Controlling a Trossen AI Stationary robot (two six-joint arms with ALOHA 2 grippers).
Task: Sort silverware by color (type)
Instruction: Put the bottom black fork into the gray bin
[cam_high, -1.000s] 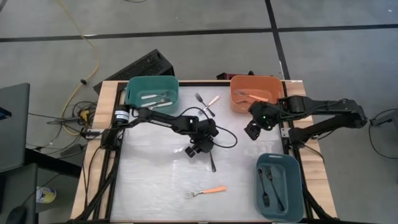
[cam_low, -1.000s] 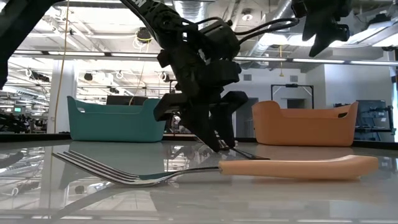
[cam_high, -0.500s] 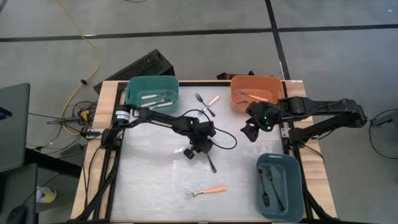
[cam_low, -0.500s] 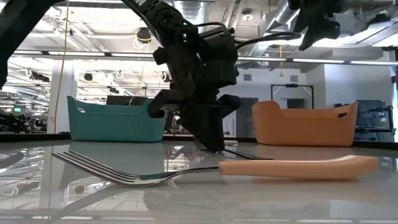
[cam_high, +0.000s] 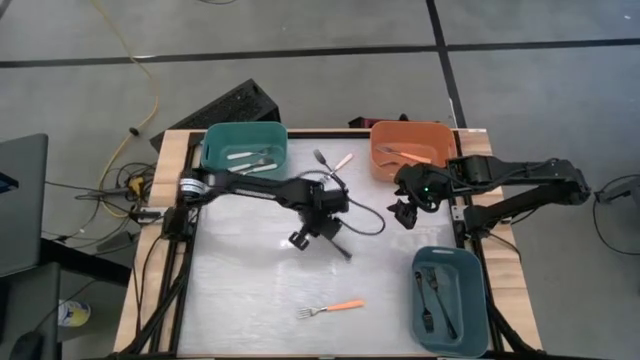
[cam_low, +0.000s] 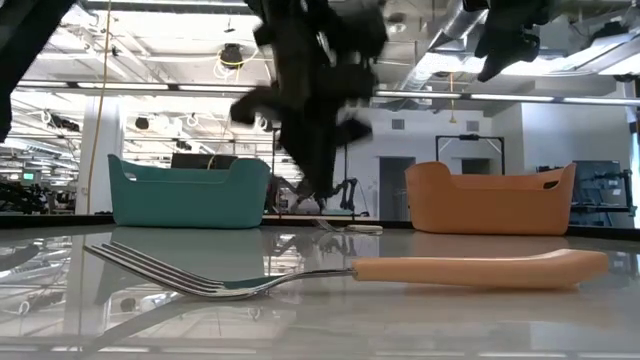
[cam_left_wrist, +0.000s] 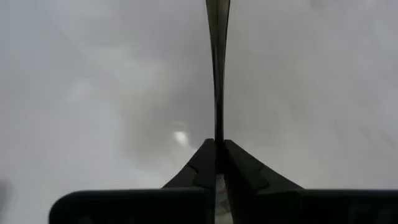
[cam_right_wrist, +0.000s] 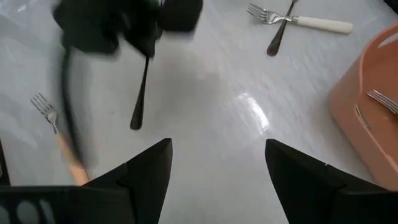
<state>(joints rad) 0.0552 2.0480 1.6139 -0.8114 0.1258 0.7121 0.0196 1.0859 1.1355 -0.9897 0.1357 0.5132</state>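
My left gripper hangs over the table's middle, shut on a dark-handled fork. The fork slants down from it toward the near right. My right gripper hovers open and empty in front of the orange bin. An orange-handled fork lies flat near the front edge. A dark fork and a white-handled fork lie crossed at the far middle. My left gripper pinches the dark fork between its two fingers at one end. The fingers come from above, slanting down, and lie along the fork. The handle sticks out past the fingertips, its free end lowest. The fork appears lifted clear of the table.
A teal bin with white-handled forks stands at the far left. The orange bin holds orange-handled forks. A blue-grey bin with dark forks stands at the near right. The white tabletop lies bare at the near left.
My left gripper has shut on the dark fork that lay on the table and has risen, drifting a little toward the far edge. The fork has come up off the table with it and now slants below the fingers.
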